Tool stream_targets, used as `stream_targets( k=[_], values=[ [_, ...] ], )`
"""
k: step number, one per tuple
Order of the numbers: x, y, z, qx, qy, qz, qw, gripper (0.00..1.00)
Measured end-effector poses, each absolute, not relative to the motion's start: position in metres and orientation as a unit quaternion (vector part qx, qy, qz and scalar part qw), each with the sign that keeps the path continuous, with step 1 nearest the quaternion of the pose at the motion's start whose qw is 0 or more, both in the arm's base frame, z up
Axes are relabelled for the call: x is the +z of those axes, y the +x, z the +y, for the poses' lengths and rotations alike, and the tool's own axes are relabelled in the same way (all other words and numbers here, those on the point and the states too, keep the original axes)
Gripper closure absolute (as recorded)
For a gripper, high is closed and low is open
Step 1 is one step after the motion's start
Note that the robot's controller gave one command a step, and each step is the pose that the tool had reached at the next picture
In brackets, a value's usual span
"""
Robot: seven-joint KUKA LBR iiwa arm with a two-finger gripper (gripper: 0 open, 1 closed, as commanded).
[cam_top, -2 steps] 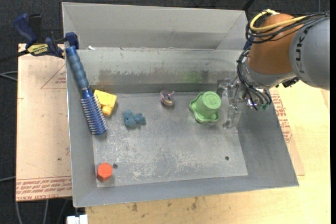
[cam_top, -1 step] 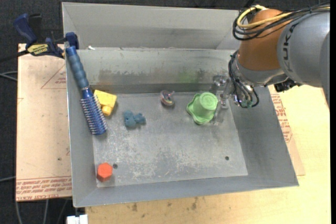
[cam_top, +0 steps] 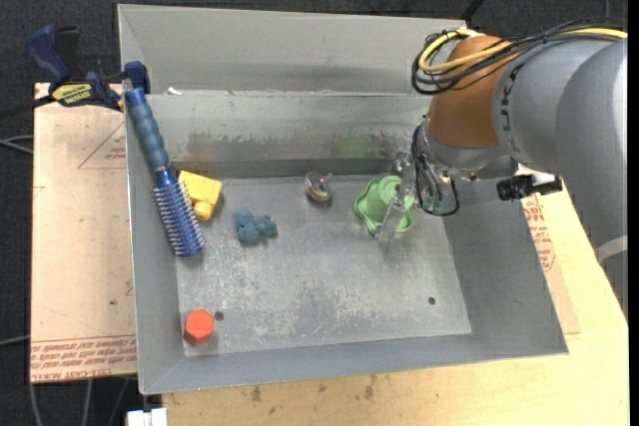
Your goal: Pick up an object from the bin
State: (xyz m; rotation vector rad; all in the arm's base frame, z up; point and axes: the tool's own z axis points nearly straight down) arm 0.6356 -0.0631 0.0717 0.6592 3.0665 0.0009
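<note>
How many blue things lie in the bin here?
2: a hairbrush along the left wall, and a small lump right of the yellow block. The arm may hide more.

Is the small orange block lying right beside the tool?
No, the small orange block sits in the lower left corner, while the tool is by the green plastic piece.

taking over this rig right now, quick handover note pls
Gripper: down in the bin, right side, at a green plastic thing; whether it grips it is unclear.
The rest lie apart: blue brush along the left wall, yellow block beside it, small blue toy, small purple piece mid-bin, orange block front left.
Done: gripper is at the green thing.
Left: confirm the grasp, lift it out.
</note>
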Motion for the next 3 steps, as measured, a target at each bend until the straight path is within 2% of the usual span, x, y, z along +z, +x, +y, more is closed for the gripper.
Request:
stream_targets(
  k=[1,2,3],
  values=[
    [0.071,0.648,-0.099,0.000,0.205,0.979,0.003,0.00],
    [0.076,0.650,-0.098,0.000,0.203,0.979,0.005,1.00],
    [0.153,0.653,-0.098,0.000,0.202,0.979,0.006,1.00]
  ],
)
